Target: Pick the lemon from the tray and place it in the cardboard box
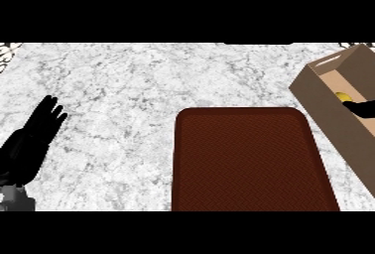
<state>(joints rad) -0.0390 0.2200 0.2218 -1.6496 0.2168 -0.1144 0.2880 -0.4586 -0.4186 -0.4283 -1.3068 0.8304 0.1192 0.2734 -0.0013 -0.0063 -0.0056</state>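
Lying in the cardboard box (330, 119) at the right edge, the lemon (341, 96) looks light and hard, best held round its middle. Whether the right hand (362, 109) beside it grips it cannot be told. The left hand (33, 131) rests spread, lower left.

At the right edge of the frame the cardboard box (326, 114) is cut off, so its right side and lower end do not show. Inside it only a yellow sliver of the lemon (341, 96) is visible. The rest lies behind the right hand (364, 108), itself mostly out of frame. The tray (249, 163) loses its near edge at the bottom.
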